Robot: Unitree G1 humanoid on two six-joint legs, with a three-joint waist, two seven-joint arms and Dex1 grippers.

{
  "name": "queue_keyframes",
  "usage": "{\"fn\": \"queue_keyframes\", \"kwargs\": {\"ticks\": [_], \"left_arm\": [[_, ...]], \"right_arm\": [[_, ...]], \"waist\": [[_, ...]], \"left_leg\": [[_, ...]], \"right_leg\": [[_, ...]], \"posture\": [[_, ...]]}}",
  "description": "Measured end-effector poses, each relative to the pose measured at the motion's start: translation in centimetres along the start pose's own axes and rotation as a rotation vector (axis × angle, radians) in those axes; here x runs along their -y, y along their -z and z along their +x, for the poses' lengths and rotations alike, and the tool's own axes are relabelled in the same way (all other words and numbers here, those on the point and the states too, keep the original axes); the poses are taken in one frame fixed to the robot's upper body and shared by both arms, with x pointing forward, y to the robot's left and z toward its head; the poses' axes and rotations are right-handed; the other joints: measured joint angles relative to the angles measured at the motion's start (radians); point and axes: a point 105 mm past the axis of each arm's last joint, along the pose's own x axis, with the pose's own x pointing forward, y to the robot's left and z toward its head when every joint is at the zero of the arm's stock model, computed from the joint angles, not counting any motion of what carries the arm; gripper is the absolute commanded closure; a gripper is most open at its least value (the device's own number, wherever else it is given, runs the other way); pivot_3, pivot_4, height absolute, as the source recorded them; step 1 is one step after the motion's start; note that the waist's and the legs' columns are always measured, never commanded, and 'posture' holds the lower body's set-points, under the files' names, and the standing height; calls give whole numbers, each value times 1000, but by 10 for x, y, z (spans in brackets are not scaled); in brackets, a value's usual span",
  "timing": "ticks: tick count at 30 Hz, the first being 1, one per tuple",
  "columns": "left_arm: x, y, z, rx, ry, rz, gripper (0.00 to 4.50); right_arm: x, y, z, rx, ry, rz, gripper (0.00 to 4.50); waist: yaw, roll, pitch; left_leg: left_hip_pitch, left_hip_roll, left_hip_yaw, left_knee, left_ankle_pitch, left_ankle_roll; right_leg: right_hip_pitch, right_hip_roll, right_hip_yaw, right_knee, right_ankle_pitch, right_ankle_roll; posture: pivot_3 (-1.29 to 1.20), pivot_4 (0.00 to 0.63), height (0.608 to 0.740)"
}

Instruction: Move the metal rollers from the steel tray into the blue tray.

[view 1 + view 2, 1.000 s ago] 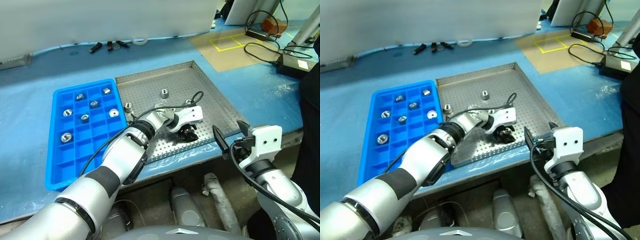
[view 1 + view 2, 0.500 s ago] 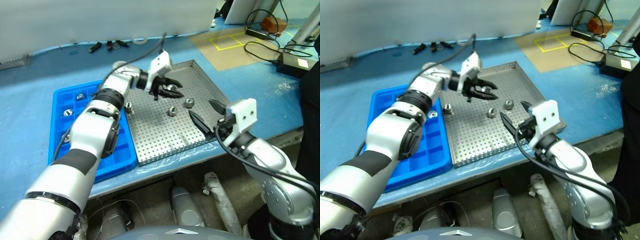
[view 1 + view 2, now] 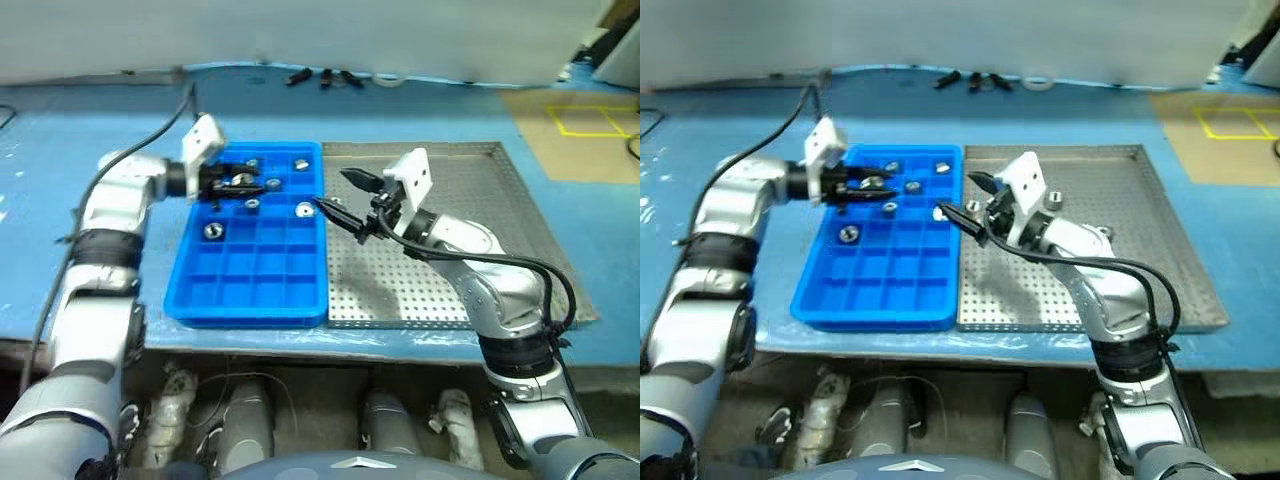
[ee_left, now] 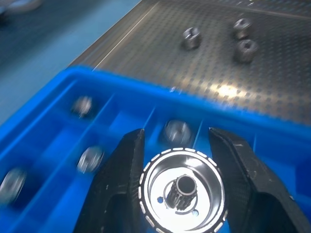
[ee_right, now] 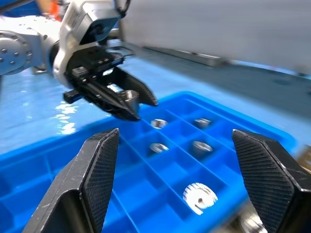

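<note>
Seven metal rollers (image 3: 213, 231) sit in separate compartments of the blue tray (image 3: 250, 290); three more lie on the steel tray (image 3: 520, 250) beside it. The left gripper (image 3: 240, 183) reaches level over the blue tray's far rows, clamped on an eighth roller (image 4: 183, 189). The right gripper (image 3: 345, 192), jaws spread wide and empty, hovers over the trays' shared edge.

Workshop bench (image 3: 60, 300): perforated steel tray (image 3: 520, 250)
</note>
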Motion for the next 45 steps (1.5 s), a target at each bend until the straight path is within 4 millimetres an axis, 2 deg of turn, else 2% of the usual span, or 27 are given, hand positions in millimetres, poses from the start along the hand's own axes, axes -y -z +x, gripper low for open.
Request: {"fn": "queue_keyframes", "kwargs": {"ticks": [3,5,11,14,16,19,24,27,30,35,38,42,45], "left_arm": [[7,14,-21,-22,-62,-50,2763],[17,23,-24,-36,-65,-79,2763],[54,54,-29,-77,-19,-195,2763],[67,72,-36,-142,-5,-217,2763],[70,80,-40,-162,-10,-239,2763],[69,82,-44,-175,-21,-242,2763],[68,83,-52,-193,-28,-239,2763],[67,83,-52,-186,-25,-234,1799],[59,78,-50,-173,-42,-202,894],[43,72,-49,-172,-65,-181,894],[30,57,-45,-142,-74,-144,894],[15,16,-19,-26,-52,-67,894],[15,-14,27,62,40,-16,894]], "right_arm": [[-4,0,7,10,-19,11,593],[-5,-1,9,17,-25,14,593],[-9,-2,10,19,-44,19,593],[-9,-1,10,15,-48,24,593],[-10,0,10,9,-49,29,593],[-10,1,10,6,-49,32,593],[-9,3,8,-2,-33,39,593],[-9,3,8,-4,-25,39,593],[-10,2,7,0,-26,34,593],[-9,2,5,-1,-13,26,593],[-8,4,3,-8,3,27,593],[-7,-2,0,9,26,7,593],[3,-6,-8,25,98,-8,593]], "waist": [[43,0,0],[59,0,0],[57,-1,0],[58,-1,0],[62,-1,0],[59,-1,0],[50,-1,0],[52,-1,0],[54,-1,0],[52,-2,-1],[56,-2,-1],[59,-2,-1],[57,-2,-1]], "left_leg": [[0,-2,-1,-2,0,-6],[2,-3,-1,-2,2,-9],[11,-2,-2,-12,10,-21],[14,7,-2,-25,18,-34],[14,16,-6,-29,23,-42],[12,27,-6,-31,29,-52],[12,28,-6,-33,31,-55],[13,27,-6,-33,31,-55],[14,27,-6,-33,32,-56],[15,28,-6,-33,33,-58],[14,27,-6,-33,33,-58],[13,26,-6,-30,33,-58],[13,25,-6,-26,32,-56]], "right_leg": [[1,-1,-1,0,0,0],[1,-1,0,1,0,0],[1,0,3,7,0,2],[-2,9,3,7,0,4],[-4,20,0,9,0,4],[-11,33,2,13,0,2],[-15,35,4,13,-1,0],[-14,34,4,13,-1,0],[-14,34,4,15,-1,0],[-14,34,5,16,1,-2],[-14,34,5,16,1,-2],[-12,34,5,16,2,-1],[-11,33,6,16,3,1]], "posture": [[86,150,740],[92,150,740],[92,150,740],[82,150,740],[73,150,740],[65,150,740],[52,150,740],[47,150,740],[31,150,740],[4,150,740],[-10,150,740],[-106,150,740],[-135,150,740]]}}
